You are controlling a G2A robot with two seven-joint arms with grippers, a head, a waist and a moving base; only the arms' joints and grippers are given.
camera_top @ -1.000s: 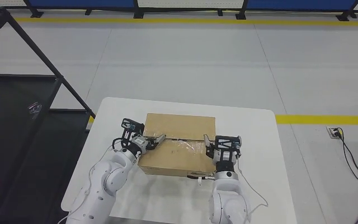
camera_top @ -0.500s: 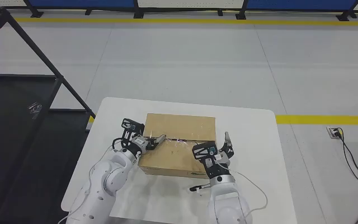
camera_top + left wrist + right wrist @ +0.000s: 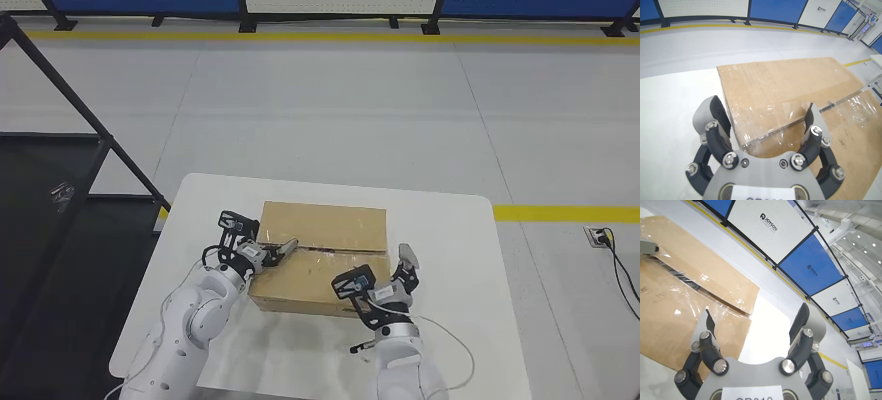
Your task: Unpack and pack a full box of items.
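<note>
A brown cardboard box (image 3: 322, 232) lies in the middle of the white table (image 3: 450, 230). Its top flaps are down, with shiny clear tape (image 3: 857, 111) over the seam and a dark gap (image 3: 687, 280) along it. My left gripper (image 3: 272, 250) is open at the box's left end. In the left wrist view the left gripper (image 3: 762, 106) straddles the box's (image 3: 783, 83) corner where the seam ends. My right gripper (image 3: 385, 272) is open and tilted beside the box's near right corner. In the right wrist view the right gripper (image 3: 755, 309) holds nothing, and one finger overlaps the box (image 3: 674, 302).
Bare table surface (image 3: 455, 300) lies to the right of the box and along the front edge. A black metal frame (image 3: 95, 150) stands off the table's left side. The left gripper's finger (image 3: 647, 246) rests over the seam's far end in the right wrist view.
My right gripper has drawn back from the box's right end toward the near right corner and has turned to a tilt. The left gripper and the box have stayed put.
</note>
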